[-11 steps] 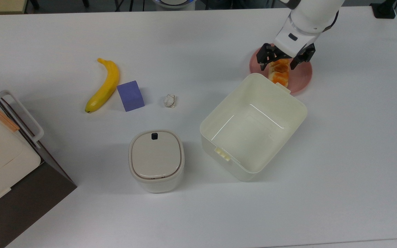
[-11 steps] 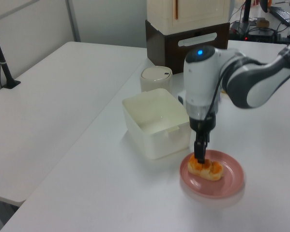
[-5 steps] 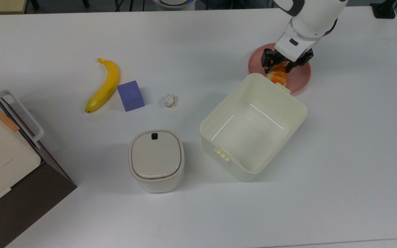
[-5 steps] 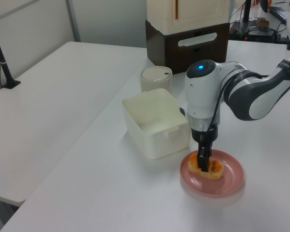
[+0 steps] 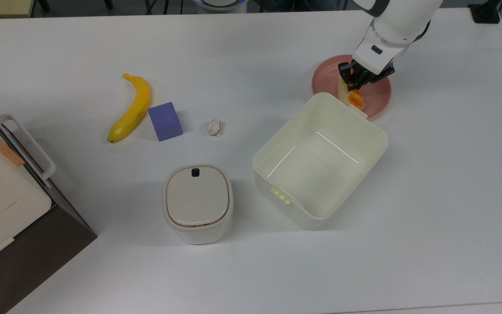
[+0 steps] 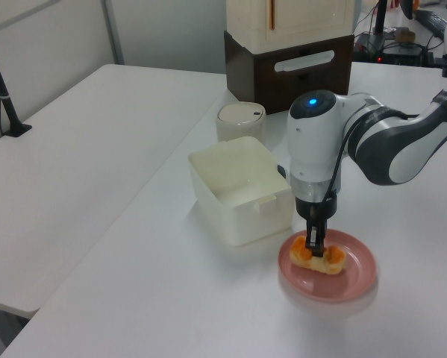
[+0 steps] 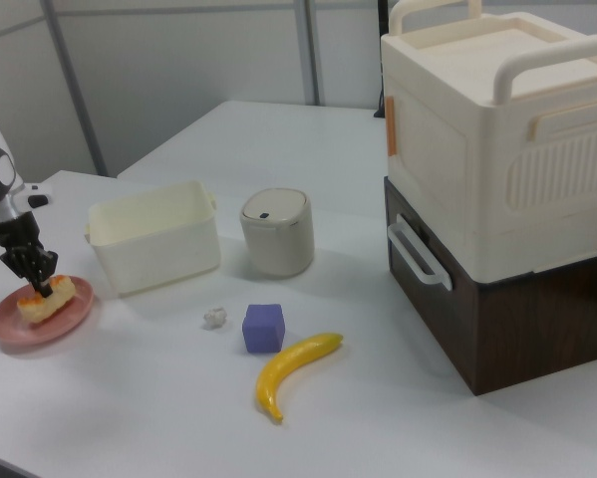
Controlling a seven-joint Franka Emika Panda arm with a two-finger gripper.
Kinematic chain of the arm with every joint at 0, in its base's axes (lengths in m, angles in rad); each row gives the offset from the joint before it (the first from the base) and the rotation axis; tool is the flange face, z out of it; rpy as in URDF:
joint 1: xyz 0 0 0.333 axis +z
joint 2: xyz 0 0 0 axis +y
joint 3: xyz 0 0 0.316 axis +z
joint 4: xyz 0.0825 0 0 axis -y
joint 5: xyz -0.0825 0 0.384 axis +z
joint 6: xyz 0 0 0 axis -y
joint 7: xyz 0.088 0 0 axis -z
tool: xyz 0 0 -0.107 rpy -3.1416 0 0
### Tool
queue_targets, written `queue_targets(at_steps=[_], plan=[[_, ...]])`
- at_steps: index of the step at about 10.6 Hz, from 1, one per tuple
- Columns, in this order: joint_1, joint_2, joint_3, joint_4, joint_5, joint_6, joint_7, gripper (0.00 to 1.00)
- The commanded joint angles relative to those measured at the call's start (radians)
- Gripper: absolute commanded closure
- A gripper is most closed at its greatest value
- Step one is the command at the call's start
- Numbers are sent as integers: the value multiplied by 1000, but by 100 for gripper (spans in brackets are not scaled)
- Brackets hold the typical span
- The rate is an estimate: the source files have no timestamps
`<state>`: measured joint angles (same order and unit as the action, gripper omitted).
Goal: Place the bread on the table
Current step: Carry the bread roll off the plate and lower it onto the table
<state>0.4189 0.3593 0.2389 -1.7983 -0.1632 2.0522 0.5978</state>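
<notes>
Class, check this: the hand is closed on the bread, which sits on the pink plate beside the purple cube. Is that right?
Not quite. The hand is closed on the bread on the pink plate, but beside the white open bin, not the purple cube, as the top view shows.

Glossy-topped bread (image 6: 318, 256) on pink plate (image 6: 354, 282)

My arm (image 6: 372, 142) is glossy white with grey joint bands; a blue light glows on my wrist. My gripper (image 6: 313, 246) has slim black fingers (image 5: 350, 74).
</notes>
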Motion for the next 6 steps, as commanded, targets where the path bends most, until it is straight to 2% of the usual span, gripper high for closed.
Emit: queue_targets(at_steps=[1, 3, 6], plan=[[-49, -92, 17, 10, -4, -169, -88, 97], [-133, -144, 20, 8, -2, -269, -218, 97], [-276, -142, 2, -3, -1, -310, -396, 92]])
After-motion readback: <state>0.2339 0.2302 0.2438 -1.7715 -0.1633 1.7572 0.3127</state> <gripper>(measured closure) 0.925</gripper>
